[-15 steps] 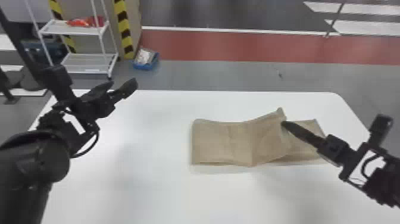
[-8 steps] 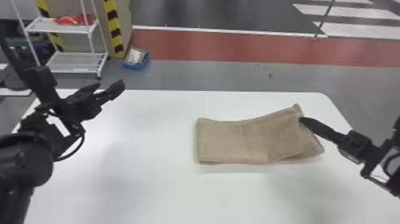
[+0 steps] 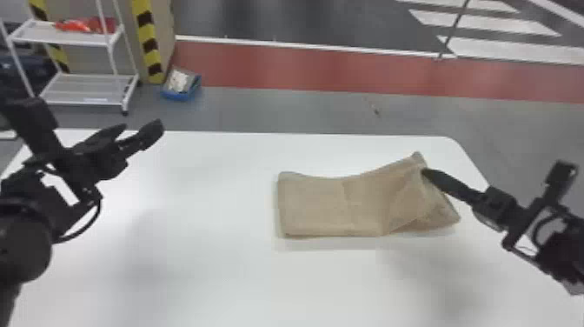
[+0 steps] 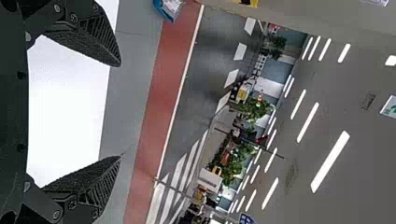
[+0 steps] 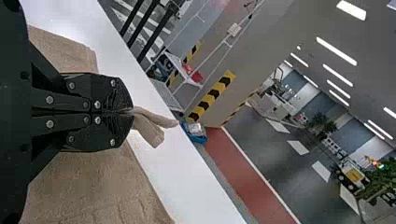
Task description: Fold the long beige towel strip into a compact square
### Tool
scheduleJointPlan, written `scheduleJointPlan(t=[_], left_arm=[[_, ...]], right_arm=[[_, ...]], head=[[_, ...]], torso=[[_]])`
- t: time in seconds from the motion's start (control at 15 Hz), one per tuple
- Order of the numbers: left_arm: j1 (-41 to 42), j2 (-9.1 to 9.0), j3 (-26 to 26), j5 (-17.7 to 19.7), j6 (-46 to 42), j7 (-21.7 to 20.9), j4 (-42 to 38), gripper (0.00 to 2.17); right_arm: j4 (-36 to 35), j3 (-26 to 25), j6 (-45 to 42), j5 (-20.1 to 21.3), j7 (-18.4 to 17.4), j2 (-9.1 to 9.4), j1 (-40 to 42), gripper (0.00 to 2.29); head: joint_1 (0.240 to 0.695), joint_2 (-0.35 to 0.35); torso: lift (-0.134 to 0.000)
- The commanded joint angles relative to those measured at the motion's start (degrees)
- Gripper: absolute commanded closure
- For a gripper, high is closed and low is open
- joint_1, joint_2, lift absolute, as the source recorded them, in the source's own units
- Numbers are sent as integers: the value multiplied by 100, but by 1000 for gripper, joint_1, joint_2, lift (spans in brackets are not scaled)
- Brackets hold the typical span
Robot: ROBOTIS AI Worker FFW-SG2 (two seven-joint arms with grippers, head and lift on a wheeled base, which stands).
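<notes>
- The right gripper (image 3: pixel 428 172) is closed on the towel (image 3: pixel 317 204), with its fingers pressed together around a pinch of cloth near the far edge.
- Past the right gripper's tips (image 5: pixel 132 112), a small fold (image 5: pixel 149 131) of the towel pokes out (rather like a floppy ear).
- Most of the towel lies to the left of the right gripper, low and fairly smooth on the white table (image 3: pixel 217 278), with a crosswise crease in it.
- Right at the right gripper, the cloth is pulled up into a peak, and slanting wrinkles run down from it towards the near edge.
- Below the right gripper and a little to its right, a loose corner (image 3: pixel 447 215) of the towel spreads out on the table.
- The left gripper (image 3: pixel 142 127) is over the left part of the table, well apart from the towel.
- The left gripper's fingers (image 4: pixel 95 35) stand wide apart, with nothing between them (just bare air).
- Beyond the left gripper and to its left stands a white cart (image 3: pixel 65 38) with red things (image 3: pixel 87 25) on its upper shelf.
</notes>
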Motion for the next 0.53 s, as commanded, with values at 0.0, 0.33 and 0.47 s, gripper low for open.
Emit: scheduleJointPlan(t=[0.0, 0.33, 0.47], left_arm=[[24, 0, 19, -9, 2, 24, -3, 205], [42, 0, 11, -53, 55, 16, -12, 205], [42, -9, -16, -61, 55, 16, -12, 205]], right_arm=[[3, -103, 89, -251, 56, -48, -77, 1396], [600, -736, -227, -410, 109, -461, -138, 1396], [978, -639, -491, -102, 127, -593, -235, 1396]], head=[[690, -148], [678, -173], [679, -214]], torso=[[-124], [-124], [-124]])
